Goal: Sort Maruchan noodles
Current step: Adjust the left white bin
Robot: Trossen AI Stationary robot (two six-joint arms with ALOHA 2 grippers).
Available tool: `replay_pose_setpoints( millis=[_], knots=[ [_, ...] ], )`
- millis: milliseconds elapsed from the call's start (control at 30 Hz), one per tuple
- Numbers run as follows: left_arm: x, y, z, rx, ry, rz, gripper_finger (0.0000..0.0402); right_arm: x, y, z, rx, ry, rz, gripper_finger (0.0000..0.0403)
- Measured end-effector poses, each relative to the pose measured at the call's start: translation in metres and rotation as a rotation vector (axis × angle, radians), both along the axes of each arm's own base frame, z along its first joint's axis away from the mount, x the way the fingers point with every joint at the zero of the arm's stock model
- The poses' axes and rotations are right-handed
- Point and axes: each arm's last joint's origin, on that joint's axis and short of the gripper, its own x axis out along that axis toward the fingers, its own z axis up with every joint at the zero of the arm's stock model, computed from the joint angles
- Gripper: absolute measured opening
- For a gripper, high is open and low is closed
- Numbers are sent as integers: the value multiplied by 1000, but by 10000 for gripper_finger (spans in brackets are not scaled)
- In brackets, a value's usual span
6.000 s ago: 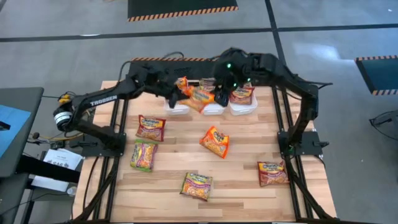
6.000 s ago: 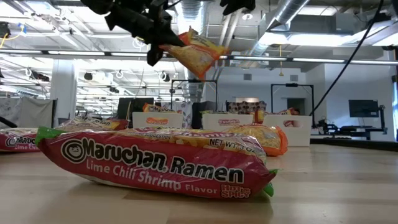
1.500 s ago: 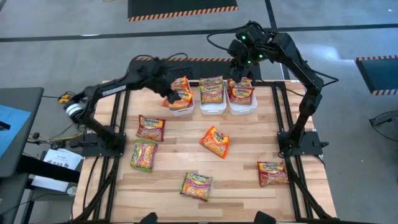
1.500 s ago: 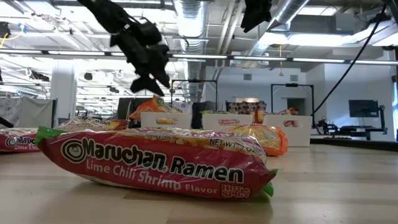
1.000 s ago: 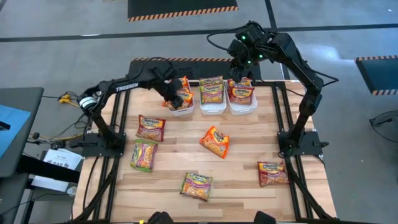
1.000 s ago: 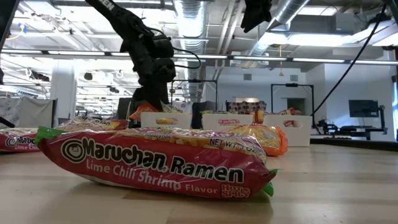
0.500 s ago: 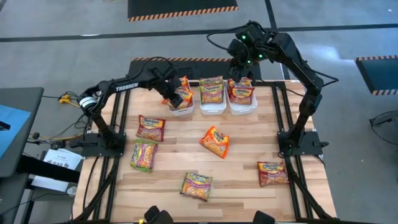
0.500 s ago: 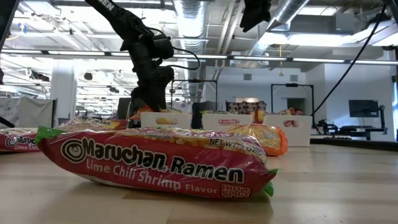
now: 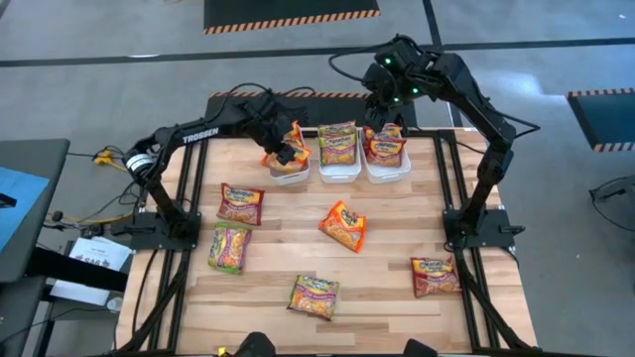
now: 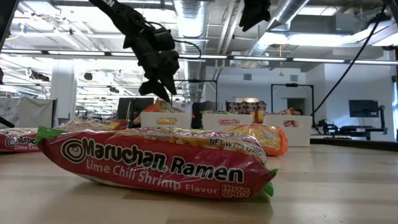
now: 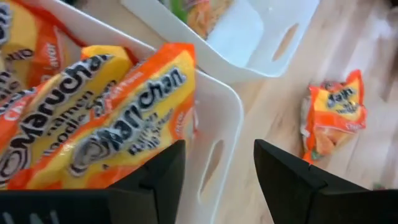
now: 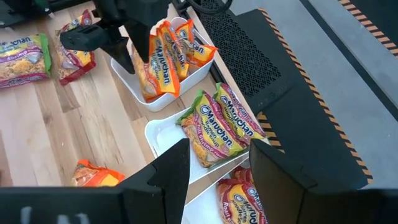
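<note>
the surface is pale wood planks with a smooth, faintly satin finish. the noodle packets are crinkly, glossy printed plastic. the bins at the upper middle of the high view are smooth white plastic, slightly shiny. the frame is matt black metal, and the fingers are matt dark plastic.

In the low view the big front packet hides most of the table behind; the bins show only their upper parts. The left wrist view cuts off the orange packets at its edge
</note>
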Motion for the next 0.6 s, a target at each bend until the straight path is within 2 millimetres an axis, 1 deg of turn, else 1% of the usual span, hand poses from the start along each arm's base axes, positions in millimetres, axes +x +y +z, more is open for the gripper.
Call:
replay_pose_setpoints(
  millis=[167, 233, 333, 400, 500, 600],
  knots=[
    [-3, -3, 16, -28, 47, -59, 178, 4, 6, 0, 0, 0, 21, 188],
    [-3, -9, 19, -87, 37, -106, 178, 5, 8, 0, 0, 0, 29, 188],
    [7, -25, 19, -159, -6, -195, 178, 6, 10, 0, 0, 0, 37, 188],
    [17, -37, 15, -142, 11, -235, 178, 6, 10, 0, 0, 0, 37, 188],
    [34, -52, 0, -84, 100, -272, 178, 6, 10, 0, 1, -1, 35, 188],
    [46, -59, -7, -16, 134, -277, 178, 6, 10, 0, 0, -2, 34, 188]
  ],
)
